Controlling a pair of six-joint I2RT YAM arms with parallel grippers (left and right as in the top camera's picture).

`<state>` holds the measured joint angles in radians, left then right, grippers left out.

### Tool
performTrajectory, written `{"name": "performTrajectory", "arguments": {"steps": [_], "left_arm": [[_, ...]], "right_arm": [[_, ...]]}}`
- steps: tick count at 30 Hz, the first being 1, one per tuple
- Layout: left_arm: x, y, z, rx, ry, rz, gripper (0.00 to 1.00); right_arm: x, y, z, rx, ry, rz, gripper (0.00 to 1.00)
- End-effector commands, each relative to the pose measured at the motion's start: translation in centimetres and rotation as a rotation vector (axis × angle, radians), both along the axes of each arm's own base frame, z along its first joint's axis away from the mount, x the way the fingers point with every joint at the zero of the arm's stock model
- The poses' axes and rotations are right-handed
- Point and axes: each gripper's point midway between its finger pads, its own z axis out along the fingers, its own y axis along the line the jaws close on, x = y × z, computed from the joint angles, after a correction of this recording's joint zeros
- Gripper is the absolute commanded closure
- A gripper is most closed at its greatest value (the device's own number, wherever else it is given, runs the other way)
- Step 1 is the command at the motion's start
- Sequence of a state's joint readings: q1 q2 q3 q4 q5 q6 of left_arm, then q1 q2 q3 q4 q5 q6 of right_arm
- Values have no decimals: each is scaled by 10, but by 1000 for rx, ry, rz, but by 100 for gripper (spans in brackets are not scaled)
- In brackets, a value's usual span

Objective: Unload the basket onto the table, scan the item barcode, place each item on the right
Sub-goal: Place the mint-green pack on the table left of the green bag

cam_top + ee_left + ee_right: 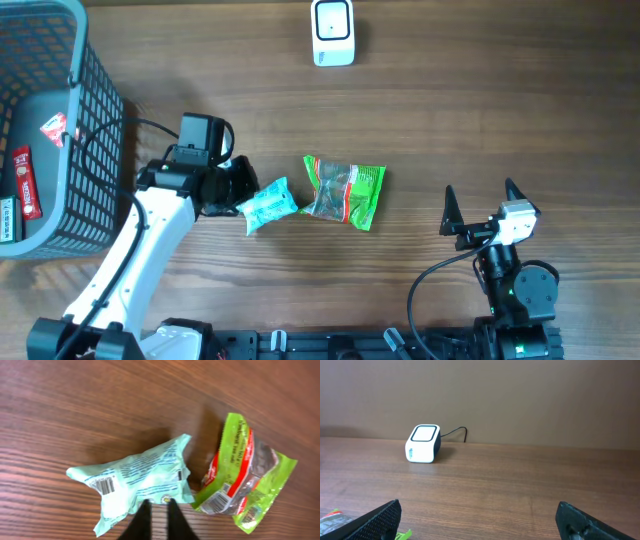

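Note:
A mint-green snack packet (270,205) is held above the wooden table, its barcode (106,485) facing up in the left wrist view. My left gripper (238,193) (157,505) is shut, its black tips pinching the near edge of the mint-green packet (135,477). A green and red snack bag (345,190) (245,480) lies just to its right, on the table below. The white barcode scanner (332,32) (423,443) stands at the far edge of the table. My right gripper (480,195) (480,520) stands wide open at the front right, with nothing between its fingers.
A grey mesh basket (100,100) stands at the left edge, next to my left arm, with red snack bars (25,180) inside. A black cable runs from the scanner toward the wall behind it.

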<state>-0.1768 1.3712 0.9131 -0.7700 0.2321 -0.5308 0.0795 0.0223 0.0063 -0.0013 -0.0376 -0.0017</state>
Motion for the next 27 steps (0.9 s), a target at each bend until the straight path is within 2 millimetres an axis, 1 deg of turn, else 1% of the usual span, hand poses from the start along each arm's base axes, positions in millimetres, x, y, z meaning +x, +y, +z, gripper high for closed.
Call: {"name": "performTrajectory", "arguments": {"steps": [1,3,5,8,9,10,11,12,13,14,15,17,18,19,20,21,22,23,24,25,27], "left_arm": [[-13,3,-27,37,61,-11,94],[-19,3,-42,43,88,-15,93],[-25,4,-56,52,133,-16,89],[-31,5,-82,65,209,-18,83],[-34,5,-88,68,230,-18,78],[-37,4,-92,62,253,-22,69],[-39,0,-93,40,263,-48,64],[-39,-8,-91,-1,257,-84,55],[-36,-14,-84,-36,245,-95,46],[-27,-19,-73,-58,207,-107,39],[-18,-22,-61,-72,161,-122,35],[-1,-26,-27,-85,58,-126,28],[6,-27,-8,-92,-5,-129,21],[6,-26,-2,-88,-28,-126,17],[4,-18,1,-52,-32,-106,17],[-1,-3,-4,33,-10,-79,25],[-5,10,-10,103,12,-58,42],[-6,17,-15,146,25,-46,56],[-8,24,-22,182,39,-37,85],[-7,25,-27,192,45,-35,88],[-5,25,-42,195,59,-36,86]], "right_arm": [[0,2,1,3,-5,10,0],[0,2,1,3,-5,10,0],[0,2,1,3,-5,10,0],[0,2,1,3,-5,10,0],[0,2,1,3,-5,10,0],[0,2,1,3,-5,10,0],[0,2,1,3,-5,10,0],[0,2,1,3,-5,10,0],[0,2,1,3,-5,10,0],[0,2,1,3,-5,10,0],[0,2,1,3,-5,10,0],[0,2,1,3,-5,10,0],[0,2,1,3,-5,10,0],[0,2,1,3,-5,10,0],[0,2,1,3,-5,10,0],[0,2,1,3,-5,10,0],[0,2,1,3,-5,10,0],[0,2,1,3,-5,10,0],[0,2,1,3,-5,10,0],[0,2,1,3,-5,10,0],[0,2,1,3,-5,10,0]]}}
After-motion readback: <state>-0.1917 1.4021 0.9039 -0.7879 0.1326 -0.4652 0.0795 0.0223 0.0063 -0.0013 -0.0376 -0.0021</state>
